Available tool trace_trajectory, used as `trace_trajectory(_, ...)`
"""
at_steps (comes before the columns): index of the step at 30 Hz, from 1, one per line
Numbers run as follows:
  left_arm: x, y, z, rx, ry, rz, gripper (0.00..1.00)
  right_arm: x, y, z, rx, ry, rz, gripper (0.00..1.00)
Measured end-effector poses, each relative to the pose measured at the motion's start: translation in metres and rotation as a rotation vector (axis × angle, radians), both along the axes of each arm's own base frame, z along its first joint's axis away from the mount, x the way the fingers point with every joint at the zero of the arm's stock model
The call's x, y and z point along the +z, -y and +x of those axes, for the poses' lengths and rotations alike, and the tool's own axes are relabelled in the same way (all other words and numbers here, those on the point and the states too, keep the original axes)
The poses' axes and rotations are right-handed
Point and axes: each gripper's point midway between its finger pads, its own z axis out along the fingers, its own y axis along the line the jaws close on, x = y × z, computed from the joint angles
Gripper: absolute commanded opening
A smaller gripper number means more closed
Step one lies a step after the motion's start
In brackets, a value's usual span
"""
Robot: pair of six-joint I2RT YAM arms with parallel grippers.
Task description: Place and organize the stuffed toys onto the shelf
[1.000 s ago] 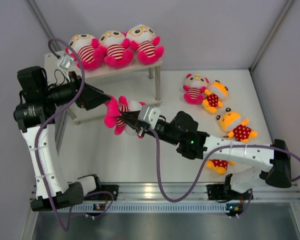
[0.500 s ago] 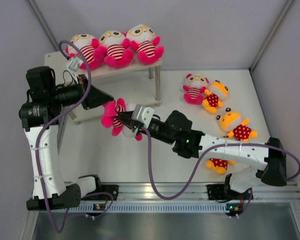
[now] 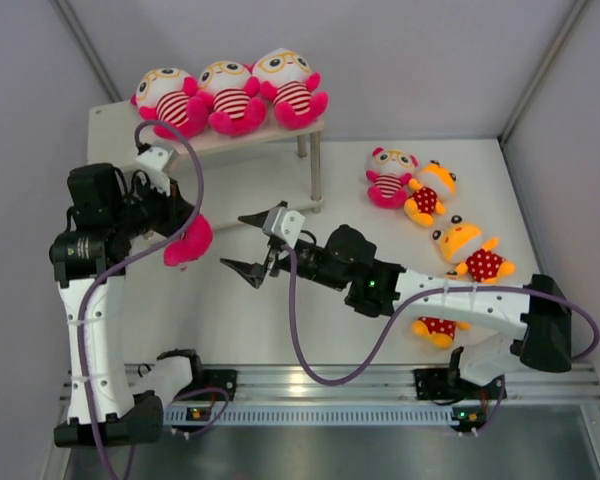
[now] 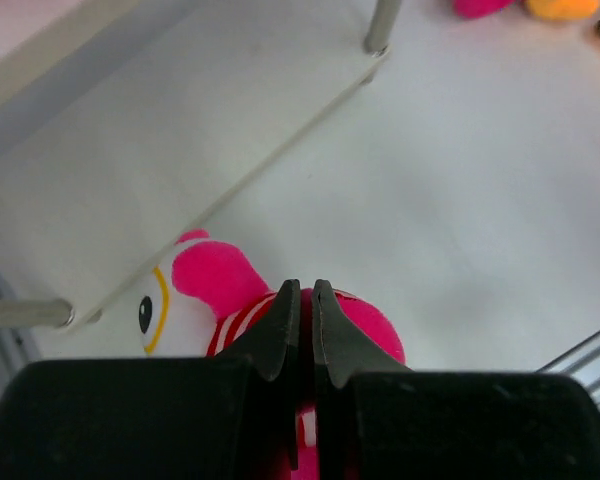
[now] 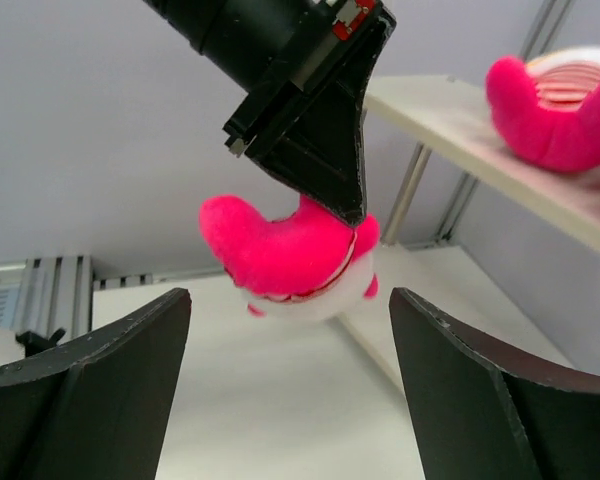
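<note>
Overhead, the shelf stands at the far left of the table, its left end bare. Three striped plush sit in a row touching one another along the rest of the top board, the rightmost at that board's right edge.

The left gripper has its jaws pressed almost together on a fourth striped plush, which hangs from the tips in front of the lower board, near its front-left corner. This toy does not touch the tabletop.

The right gripper stands just right of that toy with jaws spread wide and nothing between them – the toy is apart from both fingers.

White tabletop shows between the grippers and the near metal rail; grey panels bound the cell at back and sides.

On the right half lie a fifth striped plush touching an orange plush, and a second orange plush near them.

A third orange plush is mostly hidden under the right forearm. The hanging toy's face is cut off – the left wrist view shows one yellow-rimmed eye only.
</note>
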Motion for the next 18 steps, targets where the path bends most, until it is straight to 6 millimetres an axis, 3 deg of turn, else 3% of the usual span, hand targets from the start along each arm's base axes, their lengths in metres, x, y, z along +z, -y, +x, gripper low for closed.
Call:
trace_trajectory(4, -0.047, -0.035, 0.007, 0.076, -0.057, 0.214, 0.0, -0.033, 0.002, -0.003, 0.014, -0.065, -0.051, 0.81)
trace_trajectory(8, -0.064, -0.068, 0.0, 0.113, -0.079, 0.429, 0.0, -0.053, 0.009, -0.008, 0.023, -0.111, -0.083, 0.81)
trace_trajectory(13, -0.044, -0.106, -0.02, 0.192, -0.008, 0.675, 0.0, -0.05, 0.019, -0.013, 0.033, -0.127, -0.065, 0.81)
trace_trajectory(18, -0.013, -0.135, -0.024, 0.276, 0.039, 0.848, 0.0, -0.045, 0.024, -0.015, 0.035, -0.127, -0.048, 0.81)
